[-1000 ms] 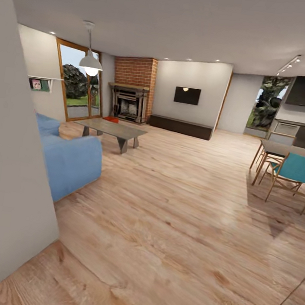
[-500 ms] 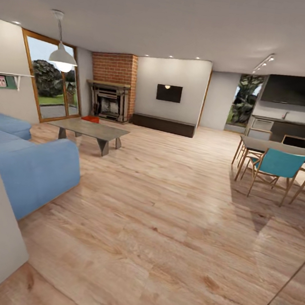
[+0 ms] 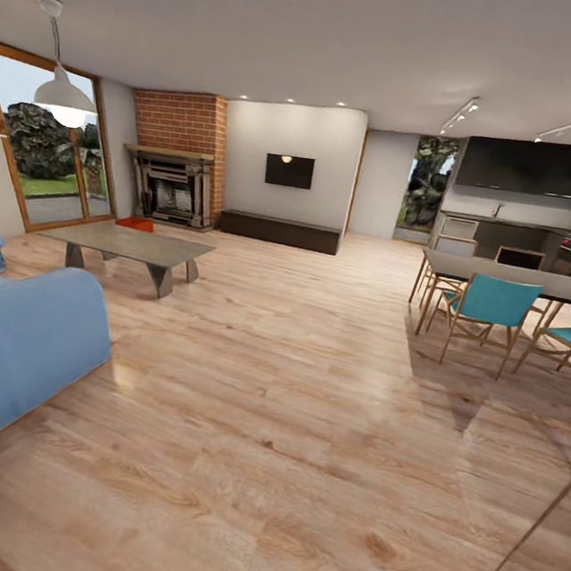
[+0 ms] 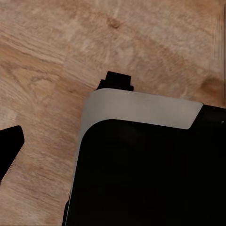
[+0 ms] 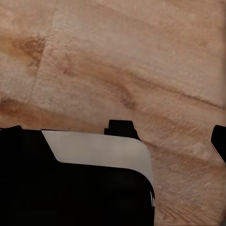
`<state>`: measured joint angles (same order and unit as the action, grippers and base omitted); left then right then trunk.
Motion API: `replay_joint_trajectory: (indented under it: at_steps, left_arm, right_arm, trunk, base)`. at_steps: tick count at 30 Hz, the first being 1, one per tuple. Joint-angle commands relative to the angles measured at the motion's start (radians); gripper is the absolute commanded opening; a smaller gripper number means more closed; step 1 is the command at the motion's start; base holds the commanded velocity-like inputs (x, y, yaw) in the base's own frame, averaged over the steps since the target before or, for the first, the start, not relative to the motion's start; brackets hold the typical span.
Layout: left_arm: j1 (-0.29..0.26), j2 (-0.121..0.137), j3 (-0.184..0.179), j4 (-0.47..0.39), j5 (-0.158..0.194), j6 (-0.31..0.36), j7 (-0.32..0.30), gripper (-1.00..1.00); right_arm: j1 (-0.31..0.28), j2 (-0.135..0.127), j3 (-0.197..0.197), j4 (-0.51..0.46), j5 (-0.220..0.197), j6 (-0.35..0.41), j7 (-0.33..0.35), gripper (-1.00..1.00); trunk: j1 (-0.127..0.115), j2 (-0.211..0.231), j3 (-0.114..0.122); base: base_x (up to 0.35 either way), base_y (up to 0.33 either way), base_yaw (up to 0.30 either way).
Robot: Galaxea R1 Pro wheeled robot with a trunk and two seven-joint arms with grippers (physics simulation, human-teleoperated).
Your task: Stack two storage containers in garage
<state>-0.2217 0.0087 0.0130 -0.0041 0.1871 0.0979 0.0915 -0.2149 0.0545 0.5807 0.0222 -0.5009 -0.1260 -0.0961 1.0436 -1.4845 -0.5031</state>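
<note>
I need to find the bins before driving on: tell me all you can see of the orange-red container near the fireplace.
The orange-red container shows in the head view as a small, low, flat-looking orange-red shape on the light wood floor, in front of the brick fireplace and beyond the far end of the grey coffee table, which hides its near edge. It is too far off to make out walls, contents, or whether it is one bin or two.
</note>
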Motion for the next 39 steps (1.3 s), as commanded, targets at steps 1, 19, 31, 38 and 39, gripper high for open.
replay_joint_trajectory:
  at_steps: [1,19,31,38,39]
  left_arm:
    - [-0.001,0.0,0.001,0.0,0.006,0.004,0.002,1.0]
    - [0.0,0.0,0.001,0.0,0.006,0.005,0.002,1.0]
    - [-0.001,0.002,0.001,0.0,0.007,0.005,0.002,1.0]
    - [-0.001,0.002,0.001,0.0,0.008,0.005,0.002,1.0]
    - [-0.001,0.002,0.001,0.0,0.008,0.005,0.002,1.0]
  right_arm:
    - [-0.001,0.001,0.008,0.002,-0.008,-0.004,-0.001,1.0]
    - [-0.001,0.001,0.008,0.002,-0.005,-0.004,-0.002,1.0]
    - [-0.001,0.001,0.008,0.003,-0.005,-0.004,-0.002,1.0]
    - [-0.001,0.001,0.008,0.002,-0.005,-0.004,-0.001,1.0]
    - [-0.001,0.001,0.008,0.002,-0.005,-0.004,-0.001,1.0]
  trunk:
    - [0.001,0.0,-0.001]
    - [0.001,0.0,-0.001]
    - [0.001,0.0,-0.001]
    - [0.001,0.0,-0.001]
    - [0.001,0.0,-0.001]
  base:
    - [0.322,0.0,-0.017]
    - [0.322,0.0,-0.002]
    - [0.322,0.0,0.0]
    - [0.322,0.0,0.0]
    - [0.322,0.0,0.0]
